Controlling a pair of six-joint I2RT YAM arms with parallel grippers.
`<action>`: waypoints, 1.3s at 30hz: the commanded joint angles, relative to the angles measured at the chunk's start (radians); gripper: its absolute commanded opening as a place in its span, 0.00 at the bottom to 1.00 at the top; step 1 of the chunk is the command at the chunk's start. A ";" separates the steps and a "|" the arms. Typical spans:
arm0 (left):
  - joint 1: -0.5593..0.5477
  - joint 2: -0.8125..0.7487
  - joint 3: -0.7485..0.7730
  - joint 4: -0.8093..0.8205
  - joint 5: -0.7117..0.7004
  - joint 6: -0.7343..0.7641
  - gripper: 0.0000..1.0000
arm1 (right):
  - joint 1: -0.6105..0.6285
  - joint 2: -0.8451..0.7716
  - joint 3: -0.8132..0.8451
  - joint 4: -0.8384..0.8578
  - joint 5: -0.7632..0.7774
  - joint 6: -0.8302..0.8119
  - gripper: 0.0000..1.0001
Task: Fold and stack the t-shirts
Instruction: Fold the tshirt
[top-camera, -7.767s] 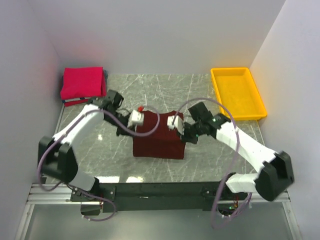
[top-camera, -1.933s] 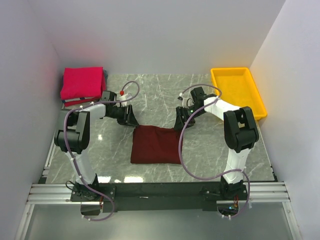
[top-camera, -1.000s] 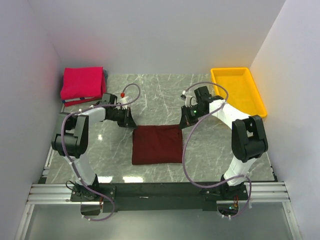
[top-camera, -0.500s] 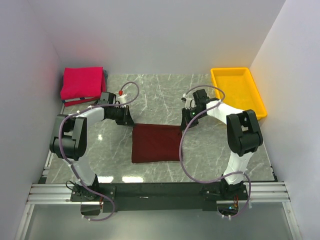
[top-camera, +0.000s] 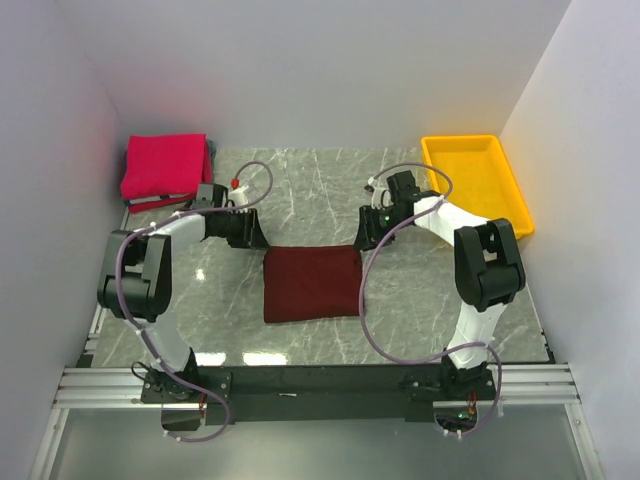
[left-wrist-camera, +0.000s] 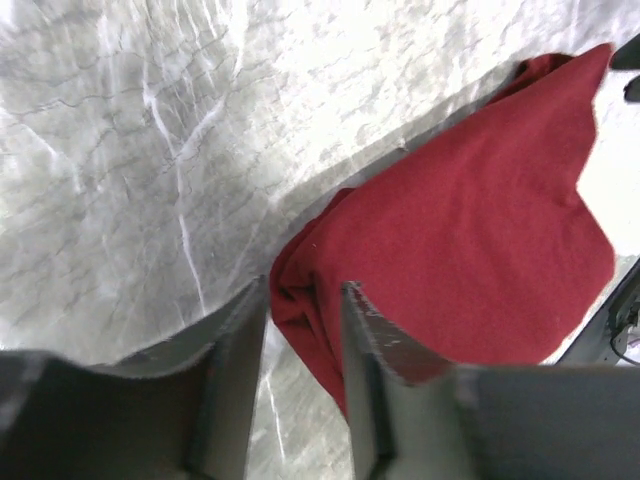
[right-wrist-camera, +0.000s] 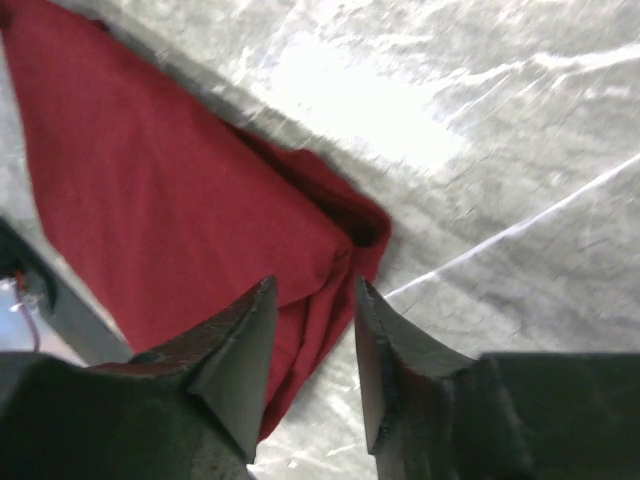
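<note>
My maroon t-shirt (top-camera: 312, 284) lies folded on the counter (top-camera: 300, 190), its far corners between the parted jaws of the left pincer (top-camera: 250, 234) and right pincer (top-camera: 367, 232), neither gripping. I judge the folding done. Stacking it with the folded pinkish-red t-shirt (top-camera: 163, 165), beyond the left pincer, is left.

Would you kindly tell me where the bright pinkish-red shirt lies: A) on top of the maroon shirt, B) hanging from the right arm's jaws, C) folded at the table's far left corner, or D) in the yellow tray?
C: the pinkish-red shirt lies folded at the far left corner, apart from the maroon shirt and the yellow tray.
</note>
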 joint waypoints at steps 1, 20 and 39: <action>0.005 -0.104 -0.015 -0.003 0.008 -0.023 0.42 | -0.006 -0.085 0.003 -0.024 -0.064 0.038 0.45; 0.005 -0.147 -0.121 -0.066 0.039 -0.031 0.49 | 0.053 -0.019 -0.057 0.011 -0.084 0.060 0.41; -0.015 -0.079 -0.142 -0.049 0.100 -0.051 0.40 | 0.062 -0.032 -0.069 -0.003 -0.058 0.032 0.07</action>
